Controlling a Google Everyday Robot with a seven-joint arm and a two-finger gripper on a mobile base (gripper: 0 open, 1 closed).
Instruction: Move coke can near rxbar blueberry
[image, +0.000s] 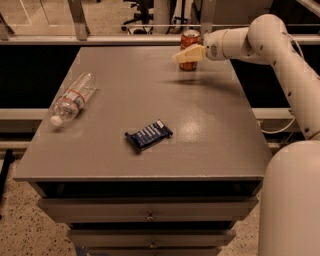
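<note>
My gripper (186, 55) is at the far edge of the surface (215, 130), right against the upright coke can (190, 36). Jaws clamped or apart, I cannot tell. It looks light, thin-walled and slick, so grip mid-body, gently. The rxbar blueberry (149, 134) lies well apart, nearer the front.

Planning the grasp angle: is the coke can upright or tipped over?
Upright: the coke can stands on its base at the far edge of the table, top up. The gripper hangs just in front of it.
</note>
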